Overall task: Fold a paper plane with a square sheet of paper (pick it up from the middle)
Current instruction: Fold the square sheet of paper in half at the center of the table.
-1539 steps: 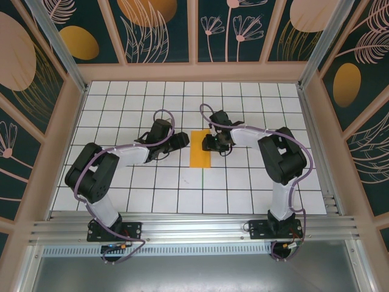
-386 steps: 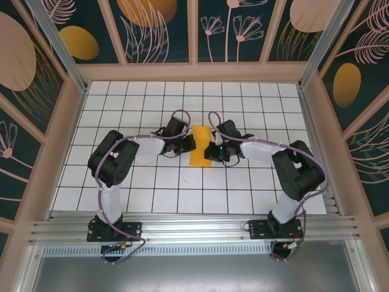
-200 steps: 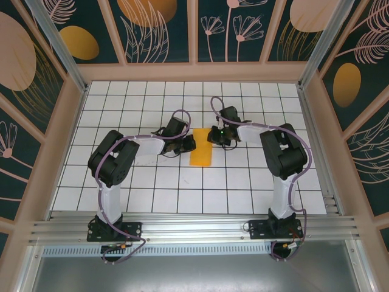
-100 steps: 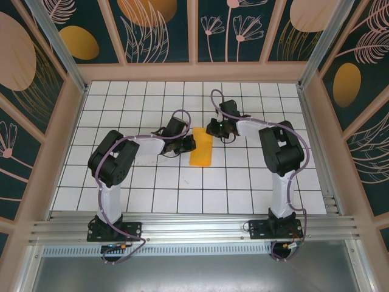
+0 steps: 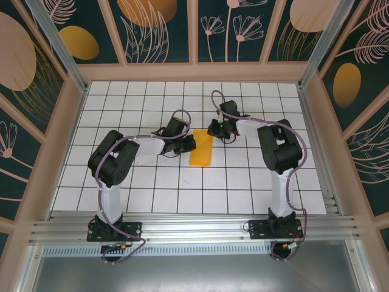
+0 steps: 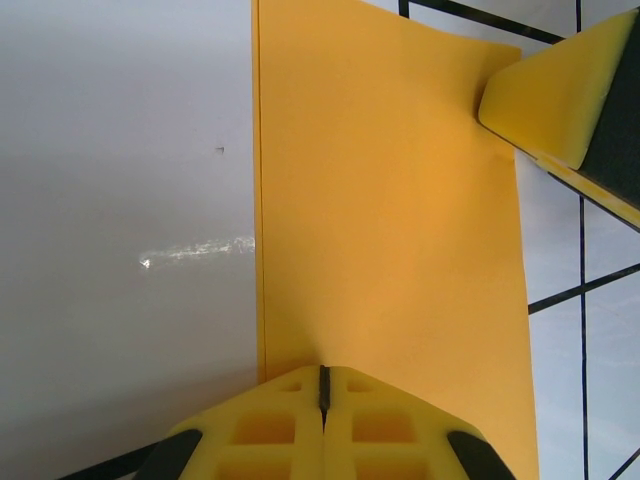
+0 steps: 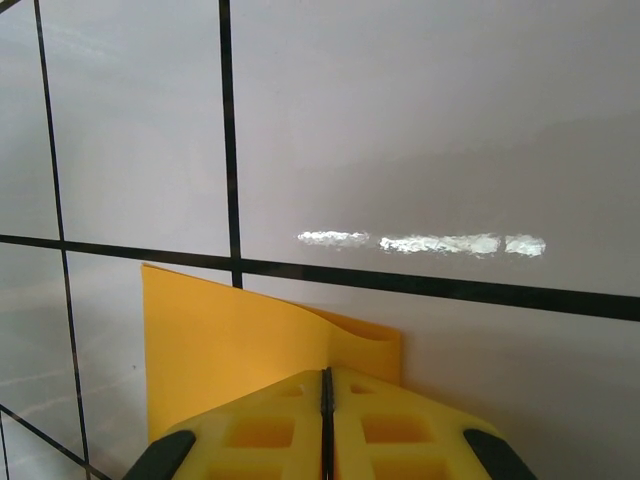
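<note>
Top external view puts the sheet of paper (image 5: 201,148) flat on the white tiled table (image 5: 152,194), near its middle, folded to a narrow orange strip. My left gripper (image 5: 189,144) sits against the strip's left long edge, my right gripper (image 5: 212,129) at its far right corner — both arms reach in from the sides and cover the tiles just beside the paper, while most of the strip shows between them. Patterned walls (image 5: 161,30) ring the table, well apart from the work, and a metal rail (image 5: 194,228) runs along the near edge by my bases.

Left wrist camera gives what the overhead cannot: my left fingers (image 6: 370,410) are closed tight, only a thin seam between them, tips on the paper's near edge, the strip stretching away to where one yellow pad (image 6: 555,85) of my right gripper touches its far corner. Right wrist camera shows the right fingers (image 7: 430,410) closed as well, with the paper's corner curling up off the table just in front of them — whether any paper is pinched in either seam I cannot tell.
</note>
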Controlling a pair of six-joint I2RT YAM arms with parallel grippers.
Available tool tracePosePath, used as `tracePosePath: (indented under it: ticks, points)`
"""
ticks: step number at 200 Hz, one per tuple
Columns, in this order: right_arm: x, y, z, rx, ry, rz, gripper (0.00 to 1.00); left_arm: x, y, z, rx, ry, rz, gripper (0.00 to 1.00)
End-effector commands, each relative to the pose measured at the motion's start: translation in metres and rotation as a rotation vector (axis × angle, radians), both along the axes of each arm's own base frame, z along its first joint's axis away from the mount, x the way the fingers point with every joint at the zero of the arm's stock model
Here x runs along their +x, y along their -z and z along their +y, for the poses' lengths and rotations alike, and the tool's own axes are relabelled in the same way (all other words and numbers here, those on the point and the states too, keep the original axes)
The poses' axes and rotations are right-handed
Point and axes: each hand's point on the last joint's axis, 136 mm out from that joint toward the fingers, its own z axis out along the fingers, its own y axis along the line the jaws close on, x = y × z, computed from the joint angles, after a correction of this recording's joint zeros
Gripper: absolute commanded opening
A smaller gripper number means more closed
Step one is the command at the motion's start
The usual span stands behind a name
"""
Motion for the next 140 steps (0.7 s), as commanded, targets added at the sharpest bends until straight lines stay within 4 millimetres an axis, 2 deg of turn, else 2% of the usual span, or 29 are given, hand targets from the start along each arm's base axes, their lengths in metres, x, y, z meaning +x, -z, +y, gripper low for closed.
tracePosePath:
  ticks: [1, 26, 48, 66, 87, 98, 106, 140]
  points:
    - [0.015, -0.007, -0.007, -0.009, 0.033, -0.025, 0.10, -0.042, 0.071, 0.054, 0.248, -0.045, 0.185, 0.00]
    - [0.012, 0.017, -0.016, -0.053, 0.062, 0.011, 0.09, -0.043, 0.071, 0.055, 0.249, -0.043, 0.186, 0.00]
    - [0.011, 0.022, -0.017, -0.064, 0.068, 0.026, 0.09, -0.043, 0.072, 0.055, 0.249, -0.044, 0.186, 0.00]
    - [0.013, 0.005, -0.013, -0.039, 0.057, 0.003, 0.08, -0.043, 0.071, 0.055, 0.247, -0.045, 0.185, 0.00]
    - [0.011, -0.036, -0.005, 0.019, 0.035, -0.068, 0.08, -0.042, 0.070, 0.054, 0.246, -0.045, 0.182, 0.00]
    - [0.000, -0.052, -0.001, 0.049, 0.017, -0.086, 0.08, -0.042, 0.069, 0.054, 0.245, -0.045, 0.180, 0.00]
    - [-0.010, -0.054, 0.001, 0.067, 0.009, -0.080, 0.08, -0.042, 0.069, 0.054, 0.245, -0.046, 0.180, 0.00]
    - [-0.058, -0.034, 0.006, 0.079, -0.021, 0.010, 0.08, -0.040, 0.067, 0.053, 0.242, -0.045, 0.173, 0.00]
